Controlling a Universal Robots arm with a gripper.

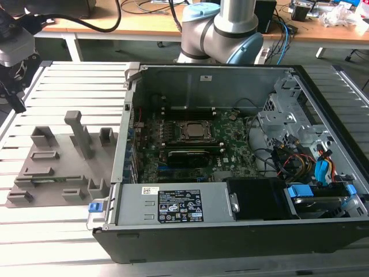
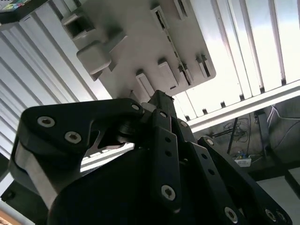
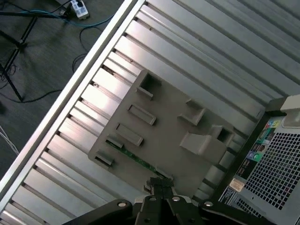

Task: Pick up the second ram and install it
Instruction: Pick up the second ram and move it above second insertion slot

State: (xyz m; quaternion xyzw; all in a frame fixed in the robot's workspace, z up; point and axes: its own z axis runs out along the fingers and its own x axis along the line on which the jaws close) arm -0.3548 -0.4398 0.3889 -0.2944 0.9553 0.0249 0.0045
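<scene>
One ram (image 3: 133, 157) sits slotted along the tray's (image 3: 164, 117) front edge, and my gripper (image 3: 161, 182) hovers by one end, jaws pinched together and empty, so I'd want them spread and squared to it.

The ram (image 3: 135, 158) is a thin green stick with its long edge set in a slot of the grey holder (image 3: 164, 126). It lies level, close along one side of the holder, untouched.
</scene>
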